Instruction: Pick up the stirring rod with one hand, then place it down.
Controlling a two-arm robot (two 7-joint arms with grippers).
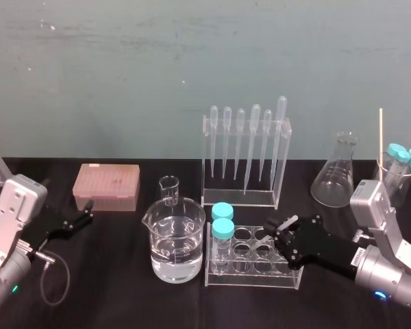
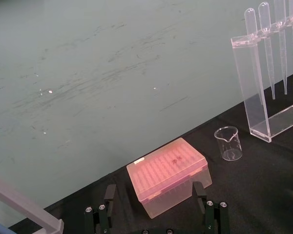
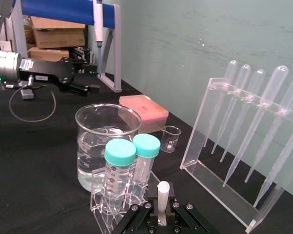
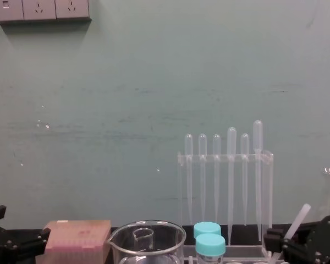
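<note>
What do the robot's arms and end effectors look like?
Each arm has a silver-grey boxy wrist housing; the left end effector and right end effector are black with blocky jointed fingers. A thin black cable loops from the left arm.

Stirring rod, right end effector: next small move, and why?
Probably lift it up out of the tube rack. The right end effector is shut on the stirring rod, holding it tilted with its lower end still in a rack well, near two capped tubes. The left end effector sits parked at the left.
</note>
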